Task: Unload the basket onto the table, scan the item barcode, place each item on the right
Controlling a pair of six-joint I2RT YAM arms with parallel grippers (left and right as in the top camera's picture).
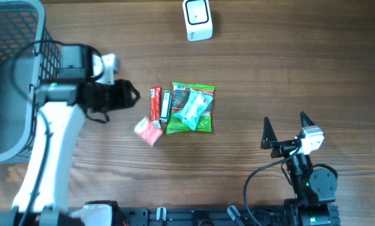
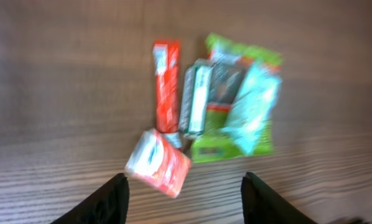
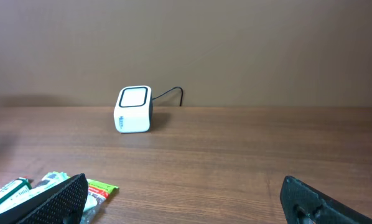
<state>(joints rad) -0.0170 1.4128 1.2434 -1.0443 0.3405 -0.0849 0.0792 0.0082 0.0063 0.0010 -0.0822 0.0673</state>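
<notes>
**Wooden table, snacks waiting for the scanner**

Brown wood table (image 1: 313,63) holds a bunch of snack packs (image 1: 169,107) in the middle. A long red stick pack (image 1: 155,102) lies beside a green bag (image 1: 203,125), and a light blue pack (image 1: 192,108) lies on top of the bag. A small red packet (image 2: 158,162) sits just below the stick pack, a bit tilted. The white scanner (image 1: 197,19) stands at the far edge, well apart from the packs. A gray basket (image 1: 12,37) is on the left.

The left gripper (image 2: 185,199) hangs over the packs, near the small red packet. Its jaws are about half open and hold nothing. The right gripper (image 1: 286,129) is held up near its base, jaws spread wide, empty too.

This looks like the first step: reaching to pick a pack. None is lifted yet. Next, the left gripper likely must come down around one pack, maybe the small red packet, squeeze it, and carry it to the scanner. The wrist view is blurry, so I cannot tell where any barcode is.
</notes>
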